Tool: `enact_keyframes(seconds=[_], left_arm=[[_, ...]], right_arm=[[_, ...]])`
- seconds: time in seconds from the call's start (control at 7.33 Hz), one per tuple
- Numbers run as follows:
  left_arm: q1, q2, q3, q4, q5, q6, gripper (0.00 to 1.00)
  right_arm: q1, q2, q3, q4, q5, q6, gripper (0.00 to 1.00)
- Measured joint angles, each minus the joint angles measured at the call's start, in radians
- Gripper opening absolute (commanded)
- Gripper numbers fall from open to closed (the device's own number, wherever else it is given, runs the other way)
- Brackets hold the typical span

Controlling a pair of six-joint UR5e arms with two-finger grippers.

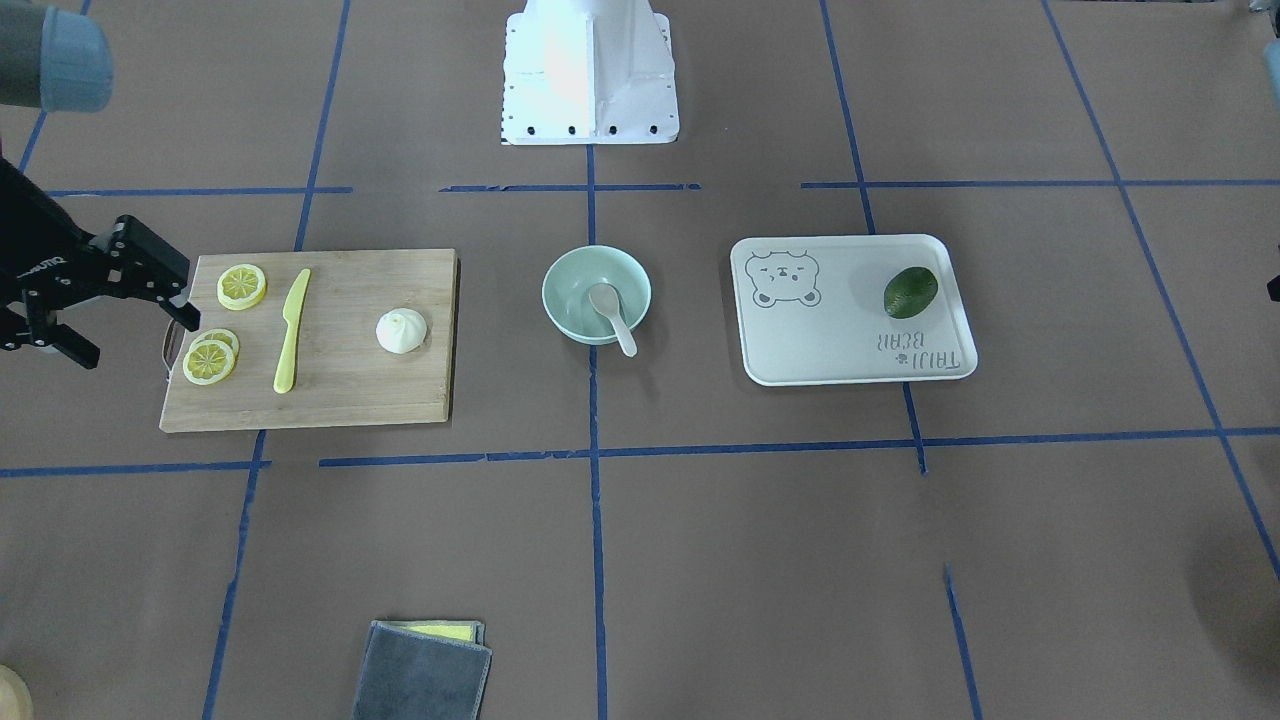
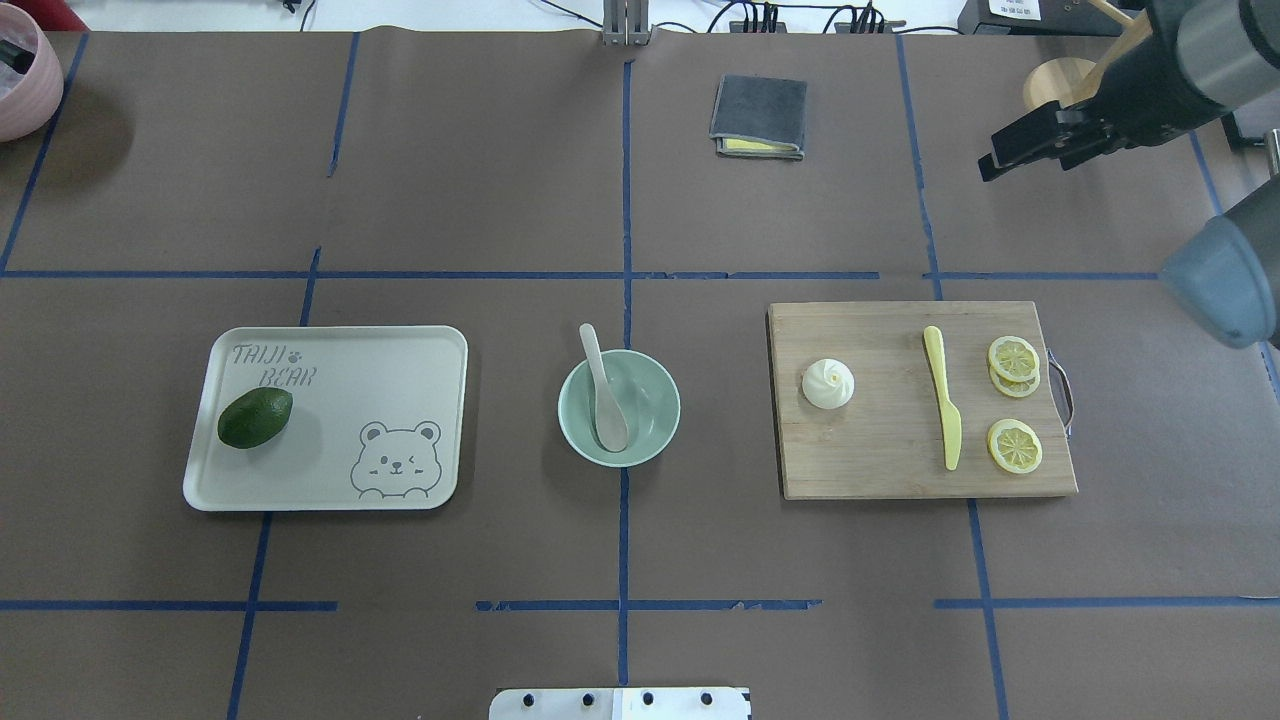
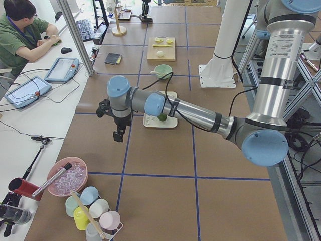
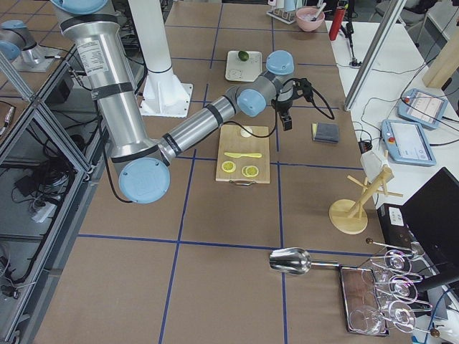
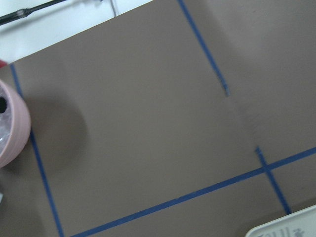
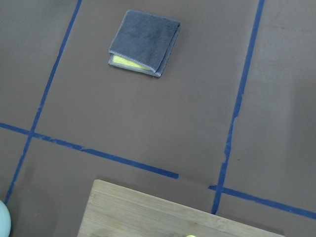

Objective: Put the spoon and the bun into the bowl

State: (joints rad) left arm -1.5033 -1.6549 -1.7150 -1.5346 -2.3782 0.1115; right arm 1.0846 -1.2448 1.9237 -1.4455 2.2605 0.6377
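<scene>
The off-white spoon point(image 2: 603, 390) lies with its scoop in the mint-green bowl point(image 2: 655, 433) and its handle over the far rim; it also shows in the front view point(image 1: 612, 311) in the bowl point(image 1: 570, 272). The white bun point(image 2: 827, 384) sits on the wooden cutting board point(image 2: 880, 450), at its end nearest the bowl. My right gripper point(image 2: 990, 160) hovers open and empty beyond the board's far corner, well away from the bun; in the front view point(image 1: 140, 342) it is by the board's handle end. My left gripper point(image 3: 119, 134) shows only in the left side view, and it is open.
A yellow plastic knife point(image 2: 941, 395) and lemon slices point(image 2: 1013, 445) also lie on the board. A white bear-print tray point(image 2: 400, 360) with a dark green avocado point(image 2: 255, 417) stands left of the bowl. A folded grey cloth point(image 2: 759, 115) lies at the far side.
</scene>
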Motion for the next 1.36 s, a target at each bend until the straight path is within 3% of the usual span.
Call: enact_keyframes(seconds=[0.27, 0.55, 0.95, 1.23, 1.36], left_arm=[[-0.074, 0.106, 0.017, 0.000, -0.033, 0.156, 1.00], [-0.085, 0.129, 0.013, 0.000, 0.038, 0.177, 1.00], [-0.086, 0.131, -0.010, -0.005, 0.077, 0.178, 1.00], [-0.085, 0.131, -0.016, -0.006, 0.079, 0.178, 1.00], [-0.085, 0.130, -0.016, -0.007, 0.079, 0.179, 1.00]], right_arm=[[-0.127, 0.007, 0.078, -0.101, -0.098, 0.066, 1.00], [-0.302, -0.003, 0.082, -0.118, -0.251, 0.151, 0.95], [-0.460, -0.003, 0.016, -0.039, -0.386, 0.255, 0.89], [-0.502, 0.002, -0.065, 0.043, -0.427, 0.289, 0.85], [-0.509, 0.005, -0.094, 0.057, -0.433, 0.292, 0.77]])
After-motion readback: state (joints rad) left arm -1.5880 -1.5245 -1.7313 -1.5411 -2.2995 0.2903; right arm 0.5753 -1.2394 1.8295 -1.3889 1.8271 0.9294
